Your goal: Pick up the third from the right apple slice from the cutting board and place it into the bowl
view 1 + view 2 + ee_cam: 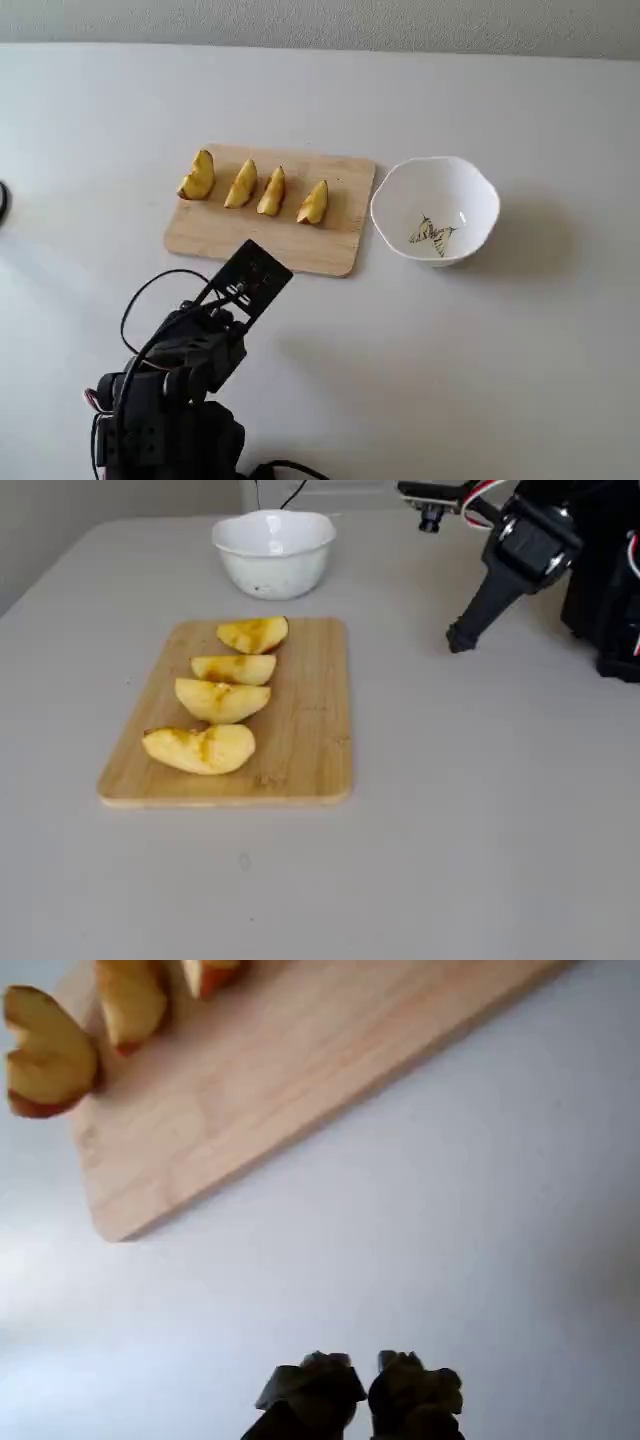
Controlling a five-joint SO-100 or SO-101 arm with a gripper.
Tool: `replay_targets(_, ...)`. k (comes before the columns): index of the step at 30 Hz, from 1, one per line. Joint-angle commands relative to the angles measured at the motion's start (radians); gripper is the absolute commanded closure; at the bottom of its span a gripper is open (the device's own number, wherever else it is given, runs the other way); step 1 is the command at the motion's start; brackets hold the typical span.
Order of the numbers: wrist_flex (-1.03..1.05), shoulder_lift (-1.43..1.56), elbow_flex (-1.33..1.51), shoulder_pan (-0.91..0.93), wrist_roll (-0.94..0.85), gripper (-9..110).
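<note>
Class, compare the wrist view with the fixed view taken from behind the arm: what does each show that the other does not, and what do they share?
Only the wrist view shows the dark gripper fingertips close up, nearly together, above bare grey table.

Only the fixed view behind the arm shows the small white ceramic bowl, empty beside the board, all four pale-yellow apple slices in a row, including the third from the right, and the arm's body.

Both show the light-tan wooden cutting board with slices on it, untouched.

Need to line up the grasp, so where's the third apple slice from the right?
In a fixed view, the apple slice lies on the cutting board, second from the left, between two other slices.
</note>
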Motion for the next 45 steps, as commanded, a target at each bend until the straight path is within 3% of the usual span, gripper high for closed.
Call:
replay_targets(1,-0.048,-0.301,-0.258,-0.018,-0.046,94)
replay_targets(8,0.049,-1.1,-0.973,-0.009,-0.121,82)
replay_targets(16,0.166,-1.601,-1.505,0.0,-0.124,69)
replay_targets(27,0.247,-2.016,-1.967,0.003,-0.091,65)
replay_targets(45,0.267,-2.396,-2.303,0.046,-0.064,67)
